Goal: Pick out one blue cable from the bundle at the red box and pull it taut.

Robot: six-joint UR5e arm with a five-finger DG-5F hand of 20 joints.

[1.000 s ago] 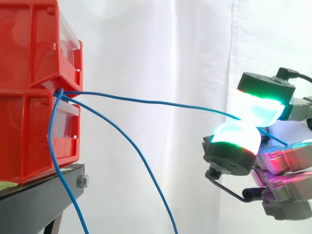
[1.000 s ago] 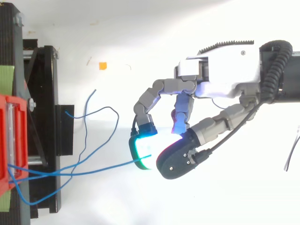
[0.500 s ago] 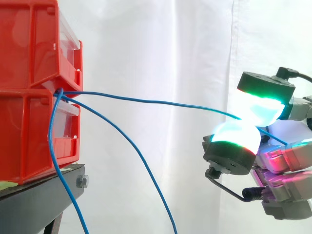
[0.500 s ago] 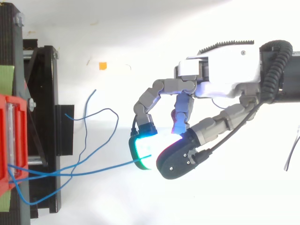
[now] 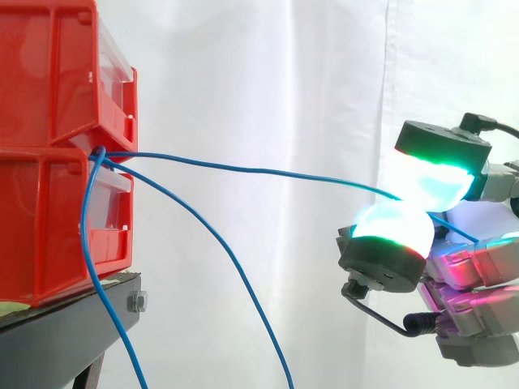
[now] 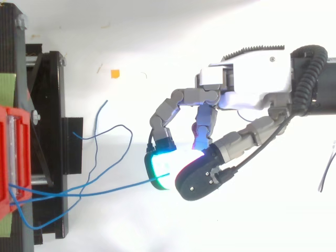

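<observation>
At the left edge of the side view the red box (image 5: 49, 97), two bins stacked, sits on the black stand (image 5: 57, 324). The bundle (image 5: 100, 154) of thin blue wires comes out at the seam between the two bins. From there two loose cables (image 5: 211, 235) fall away in slack curves toward the bottom of the view. In the top view their free ends curl just beside the stand.

One blue cable (image 5: 259, 171) leaves the same point and crosses in front of the white curtain (image 5: 268, 73) toward the right. It dips only a little along the way, so it looks close to taut but not quite straight. It ends between two glowing pads of the hand (image 6: 252, 84), whose fingers (image 5: 389, 231) are clamped on it from above and below. A short tail sticks out behind them.

The cable looks light, thin and limp, with a smooth jacket that could slide between soft pads. The present hold, near the free end with the wire across the pad centres, seems a sound place to take it. A steady draw away from the box, in line with the wire, should remove the last of the sag. A hard tug risks slipping the wire out of the pinch or dragging the box on its stand.
</observation>
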